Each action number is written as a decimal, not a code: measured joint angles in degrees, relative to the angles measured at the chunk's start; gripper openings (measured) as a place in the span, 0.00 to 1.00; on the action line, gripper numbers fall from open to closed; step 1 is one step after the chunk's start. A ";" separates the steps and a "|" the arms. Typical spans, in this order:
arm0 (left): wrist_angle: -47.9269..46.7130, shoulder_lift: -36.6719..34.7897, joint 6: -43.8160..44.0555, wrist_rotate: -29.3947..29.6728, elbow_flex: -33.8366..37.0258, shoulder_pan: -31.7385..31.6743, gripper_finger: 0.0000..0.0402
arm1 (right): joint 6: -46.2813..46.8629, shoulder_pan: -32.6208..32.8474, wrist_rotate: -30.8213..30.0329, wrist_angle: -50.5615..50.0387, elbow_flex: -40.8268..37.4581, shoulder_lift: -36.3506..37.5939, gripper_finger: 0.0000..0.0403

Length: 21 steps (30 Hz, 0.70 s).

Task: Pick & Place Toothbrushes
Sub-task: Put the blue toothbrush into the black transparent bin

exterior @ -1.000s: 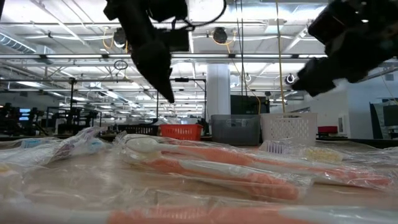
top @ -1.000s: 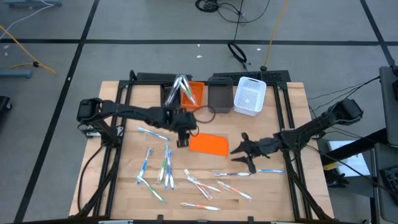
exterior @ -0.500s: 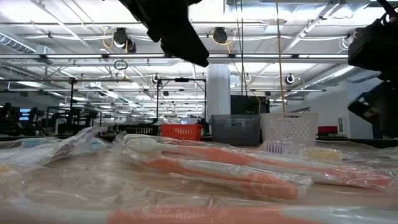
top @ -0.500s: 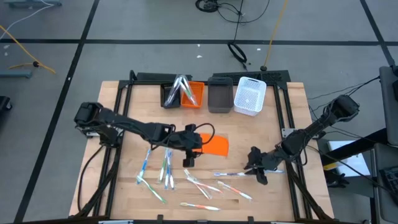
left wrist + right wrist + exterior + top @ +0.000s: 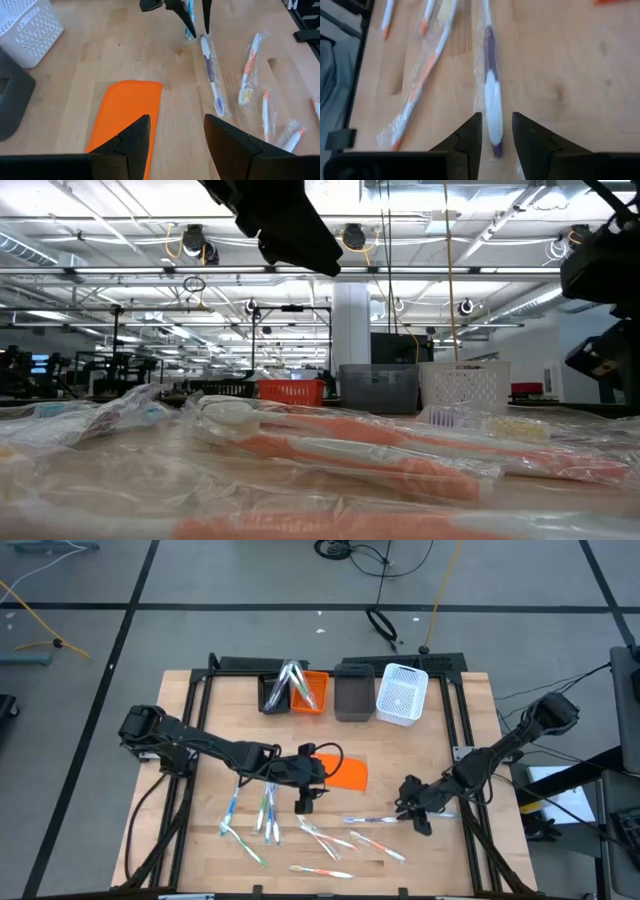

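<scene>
The right gripper (image 5: 495,131) sits low on the worktop (image 5: 470,710), jaws closing around a blue-handled toothbrush (image 5: 491,90). The left gripper (image 5: 172,131) hovers open beside the orange sheet (image 5: 127,112), other toothbrushes (image 5: 262,812) scattered nearby

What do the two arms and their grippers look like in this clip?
Both arms are dark, slim and jointed. The left gripper and right gripper each end in two black, wedge-shaped fingers. A black cable loops beside the left arm's wrist in the high view. No markings show.
</scene>
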<state>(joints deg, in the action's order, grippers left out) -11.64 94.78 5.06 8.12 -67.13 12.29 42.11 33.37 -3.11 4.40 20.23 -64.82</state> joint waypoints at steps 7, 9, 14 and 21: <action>0.00 0.00 0.00 0.00 0.00 0.00 0.46 | -0.51 -1.42 0.14 -5.86 0.00 5.38 0.24; -0.02 0.00 -0.04 0.00 0.00 0.00 0.46 | 0.72 -1.42 0.17 -10.08 0.00 6.88 0.24; -0.02 0.00 -0.22 0.02 0.00 0.00 0.46 | 3.21 -1.38 0.25 -16.10 0.00 9.27 0.24; -0.04 0.00 -0.37 0.96 0.00 0.00 0.46 | 6.36 0.37 1.71 -17.14 0.00 8.78 0.24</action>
<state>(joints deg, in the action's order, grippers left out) -11.68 94.78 4.69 9.08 -67.13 12.29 48.46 33.74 -1.41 -12.74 20.23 -56.04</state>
